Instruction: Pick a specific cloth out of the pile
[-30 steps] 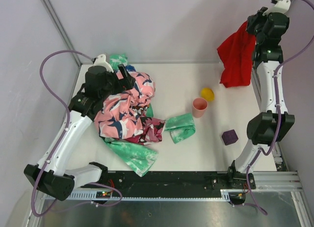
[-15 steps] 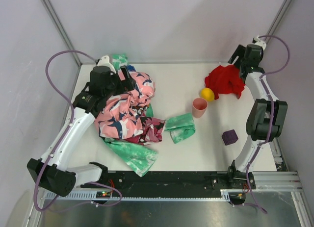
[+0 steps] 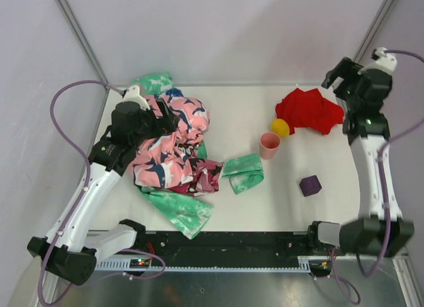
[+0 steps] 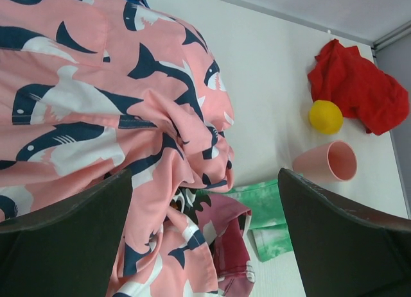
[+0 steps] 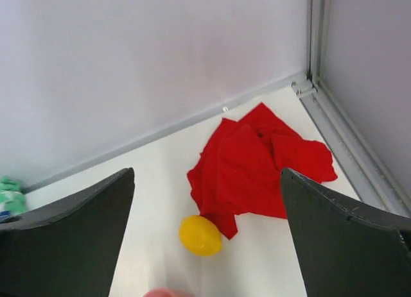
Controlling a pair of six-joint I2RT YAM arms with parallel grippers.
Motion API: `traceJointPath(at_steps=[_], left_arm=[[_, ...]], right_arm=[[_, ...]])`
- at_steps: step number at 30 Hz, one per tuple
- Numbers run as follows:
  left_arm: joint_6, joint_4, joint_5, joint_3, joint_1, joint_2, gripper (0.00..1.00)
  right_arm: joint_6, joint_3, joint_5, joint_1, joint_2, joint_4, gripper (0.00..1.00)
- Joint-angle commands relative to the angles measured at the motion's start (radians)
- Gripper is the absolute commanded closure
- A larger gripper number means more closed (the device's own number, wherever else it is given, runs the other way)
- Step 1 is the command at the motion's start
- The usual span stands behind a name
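The left arm hides the rear-left part of the pile (image 3: 171,158). The left gripper (image 4: 204,175) hangs over it, jaws wide, empty. Mid-bench: one green cloth (image 3: 243,172), one pink cup (image 3: 269,145), one yellow ball (image 3: 279,126), one purple block (image 3: 310,185). The cloth (image 3: 308,111) lies crumpled near the far right corner, beside the ball. The right gripper (image 5: 207,172) hovers nearby, spread wide, empty.

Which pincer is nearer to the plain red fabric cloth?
Right. The right pincer hovers close to the red cloth; the left pincer is far away, over the rumpled pile.
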Motion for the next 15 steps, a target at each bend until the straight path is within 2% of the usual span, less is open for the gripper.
traceJointPath(at_steps=[1,6,11,15], left_arm=[[-0.018,0.018,0.028,-0.034,0.001,-0.055,0.0],[-0.033,0.017,0.035,-0.08,0.0,-0.094,0.0],[-0.047,0.018,0.046,-0.114,0.0,-0.119,0.0],[-0.067,0.016,0.056,-0.13,0.001,-0.14,0.0]], right_arm=[[0.018,-0.117,0.006,-0.002,-0.221,-0.118,0.01],[0.046,-0.263,0.001,-0.002,-0.43,-0.249,0.01],[0.068,-0.459,-0.003,-0.002,-0.643,-0.233,0.01],[0.062,-0.536,-0.055,-0.002,-0.772,-0.21,0.01]])
